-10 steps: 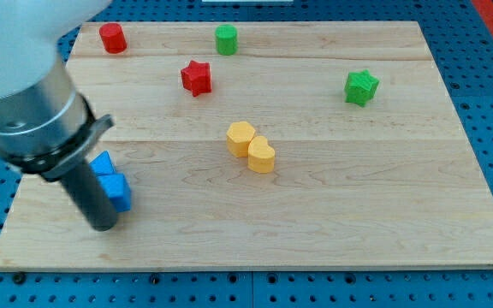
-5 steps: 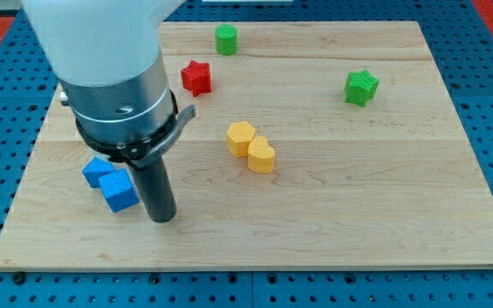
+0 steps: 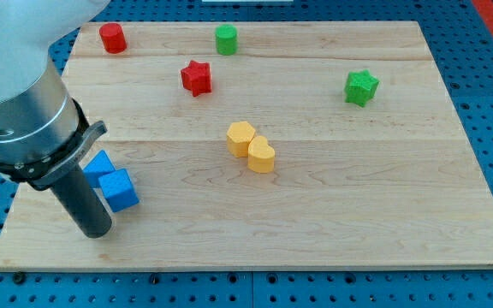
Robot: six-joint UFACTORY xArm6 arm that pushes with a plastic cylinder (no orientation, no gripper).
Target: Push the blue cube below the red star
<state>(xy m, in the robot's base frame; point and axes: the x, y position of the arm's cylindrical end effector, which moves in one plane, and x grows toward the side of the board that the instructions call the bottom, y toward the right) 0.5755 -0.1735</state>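
Observation:
The blue cube (image 3: 119, 190) lies near the board's lower left, touching a second blue block (image 3: 101, 164) just above and to its left. The red star (image 3: 196, 77) lies well above and to the right of them, in the upper middle. My tip (image 3: 96, 231) rests on the board just below and to the left of the blue cube, close to it. The arm's grey body covers the board's left edge.
A red cylinder (image 3: 112, 38) and a green cylinder (image 3: 226, 39) lie along the top. A green star-like block (image 3: 361, 87) lies at the right. Two yellow blocks (image 3: 251, 146) touch each other in the middle. The wooden board (image 3: 358, 214) ends near the tip.
My tip went from the cube's lower left round to its right side, then back to its lower left. The blue cube shifted slightly.

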